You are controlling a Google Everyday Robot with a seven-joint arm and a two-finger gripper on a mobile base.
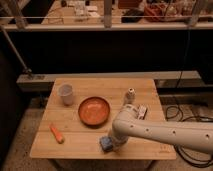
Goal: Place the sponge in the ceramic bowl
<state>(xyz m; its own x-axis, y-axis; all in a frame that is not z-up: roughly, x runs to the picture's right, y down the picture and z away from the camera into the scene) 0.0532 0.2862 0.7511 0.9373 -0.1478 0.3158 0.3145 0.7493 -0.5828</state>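
Lower centre, the gripper (112, 144) is sitting at the sponge (104, 143); its grip I cannot tell. The ceramic bowl (94, 111) is showing a bare inside.

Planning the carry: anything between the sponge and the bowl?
Nothing visible. The gripper is at the small blue-grey sponge; only bare wooden tabletop separates it from the round orange-brown ceramic bowl.

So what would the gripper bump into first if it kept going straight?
Probably the sponge, right at the tip of the gripper near the table's front edge; they may be touching.
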